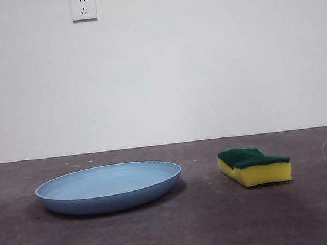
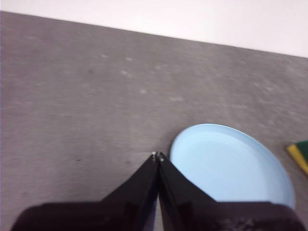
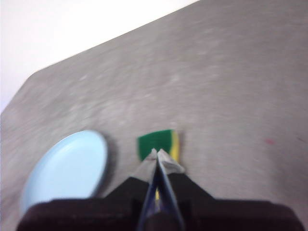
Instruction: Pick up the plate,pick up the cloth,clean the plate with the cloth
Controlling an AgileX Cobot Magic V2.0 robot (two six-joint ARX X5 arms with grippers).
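Note:
The light-blue plate [image 1: 109, 186] lies flat on the grey table, left of centre in the front view. The cloth, a yellow sponge with a green top [image 1: 254, 165], lies to its right, apart from it. My left gripper [image 2: 158, 156] is shut and empty, held above the table by the plate's rim [image 2: 231, 166]. My right gripper [image 3: 157, 153] is shut and empty, high above the sponge [image 3: 156, 143]; the plate [image 3: 67, 168] shows beside it. Neither arm shows in the front view.
A white wall stands behind the table with two sockets [image 1: 83, 7]. The grey tabletop [image 1: 176, 233] runs in front of and around both objects.

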